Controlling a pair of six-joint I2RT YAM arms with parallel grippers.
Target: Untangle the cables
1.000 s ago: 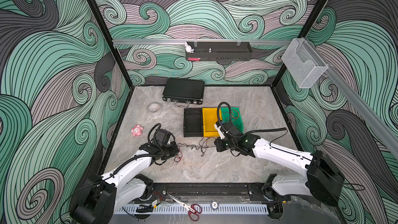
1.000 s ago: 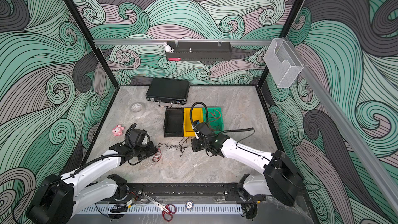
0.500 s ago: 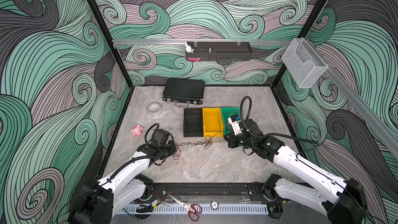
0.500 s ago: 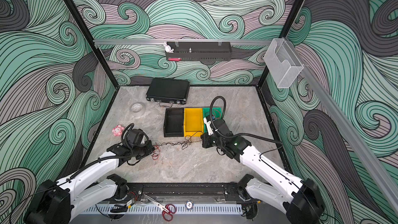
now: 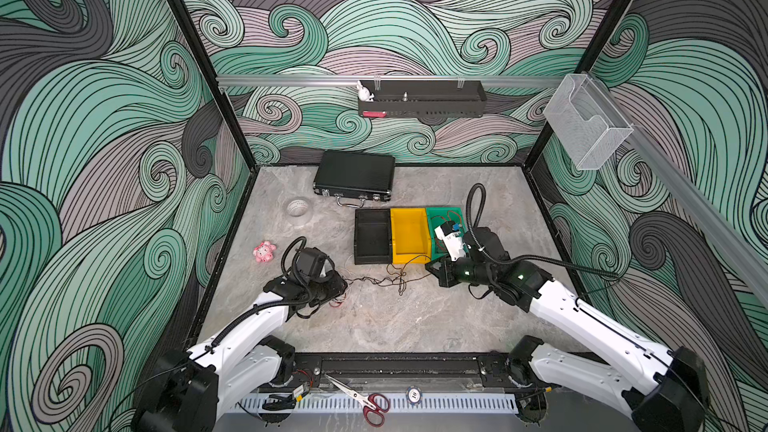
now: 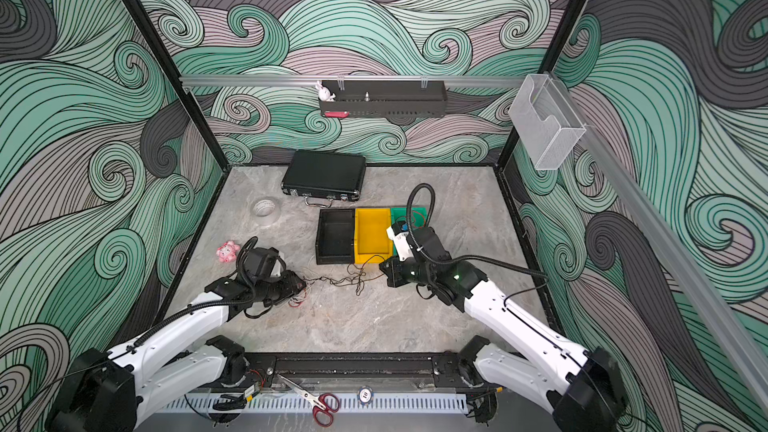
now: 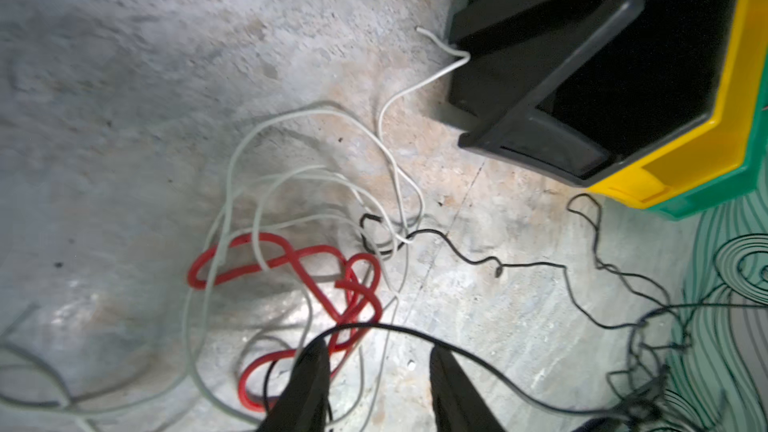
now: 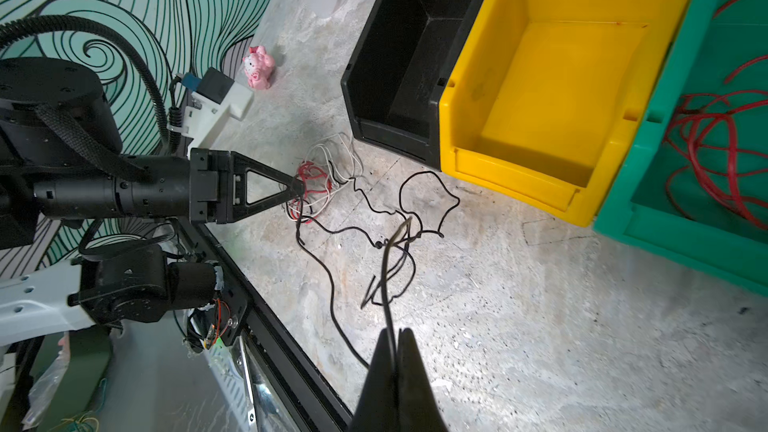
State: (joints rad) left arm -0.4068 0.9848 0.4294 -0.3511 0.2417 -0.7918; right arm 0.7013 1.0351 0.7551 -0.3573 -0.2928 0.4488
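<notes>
Quickly, big to small. Grey marbled tabletop, cables loose on it in front of black bin, yellow bin, green bin; more red wire inside the green one. Left gripper low over the red-white clump, jaws apart, nothing visibly gripped. Right gripper pinched closed on black cable, strung slack between both grippers, kinks and small loops mid-span.

Likely featherweight and limp, no push stiffness, only pulls. Thin and slick-looking, so probably slips from a loose pinch. Best taken near a free end or on a clear single run, not through the knot. Hard tug likely to tighten loops.

Red cable: thickest, glossy, folded in tight bends. White cable: thin, wide loops over and through the red, free end touching black bin's foot. Not yet untangled.
</notes>
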